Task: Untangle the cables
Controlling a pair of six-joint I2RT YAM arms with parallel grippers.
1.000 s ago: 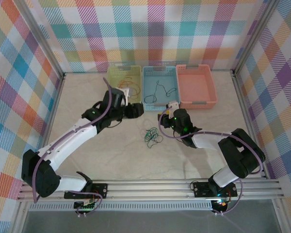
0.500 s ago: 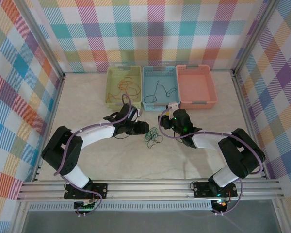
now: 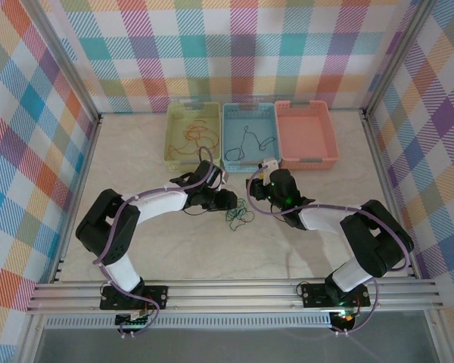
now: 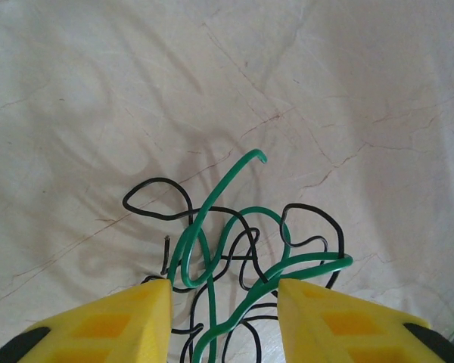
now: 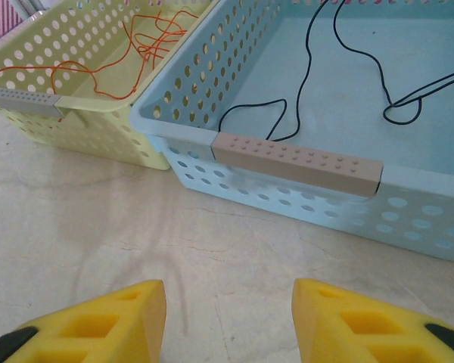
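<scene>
Left fingers (image 4: 121,321) have moved from the far yellow perforated basket (image 3: 171,144) of orange wire (image 5: 140,41) to straddle, spread, the green-and-black cable tangle (image 4: 234,249) on the desk (image 3: 174,249). Right fingers (image 5: 113,318) gape before the blue perforated basket (image 5: 287,200) holding black wire (image 5: 309,72).

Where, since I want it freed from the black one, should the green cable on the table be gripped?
Probably at its free end: the green cable hooks clear beyond the black cable loops there. Come from above on that far side; nearer the left end effector, both cables cross.
</scene>
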